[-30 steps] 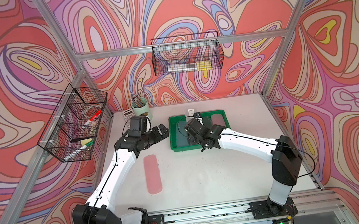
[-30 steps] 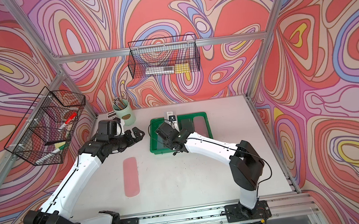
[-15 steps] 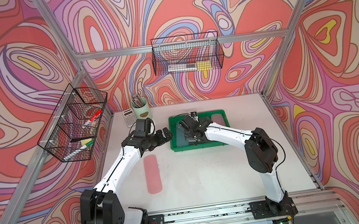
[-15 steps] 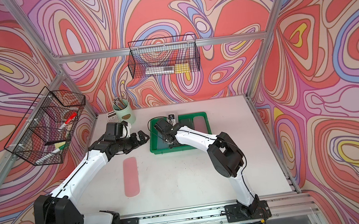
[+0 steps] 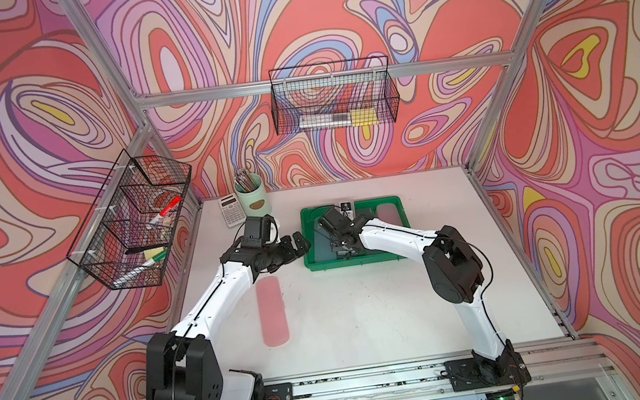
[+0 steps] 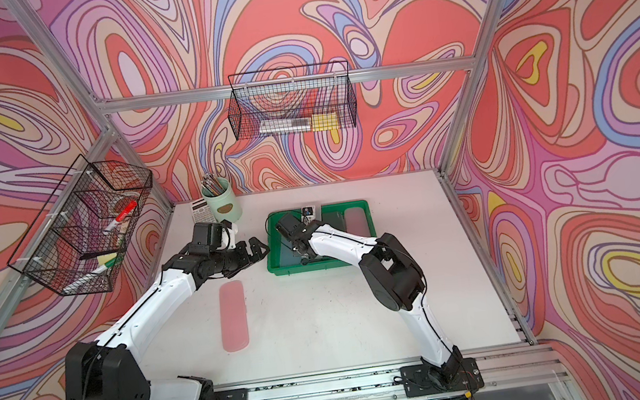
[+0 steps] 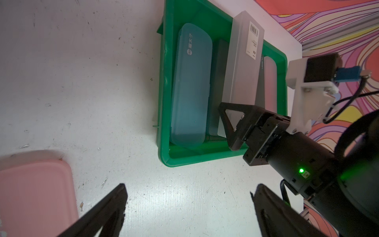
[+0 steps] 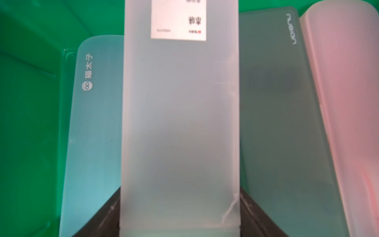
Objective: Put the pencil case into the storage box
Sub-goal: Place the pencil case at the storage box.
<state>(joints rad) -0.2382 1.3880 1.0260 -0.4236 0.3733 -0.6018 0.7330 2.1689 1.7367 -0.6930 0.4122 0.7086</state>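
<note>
While the table [image 5: 367, 328] carries the storage box [image 5: 359, 262] with a teal case [image 7: 190, 86], a dark grey case [image 8: 276, 123] and a pale pink case [image 8: 344, 102] lying side by side in it, the step in hand looks like lowering the frosted pencil case [image 7: 242, 67] into what room is left. It hangs slanted over the gap between the teal and dark grey cases, its far end still up over the back rim, so I would level it, line its long sides up with its neighbours and release only once it rests flat. A pink pencil case [image 5: 273, 312] lies on the table outside the box. The right gripper [image 8: 180, 217] pinches the frosted pencil case by its near end, fingers [image 8: 104, 221] pressed on its two long sides, the rest reaching out ahead of them. The left gripper [image 7: 190, 203] hovers over the table beside the box, spread wide and holding nothing
</note>
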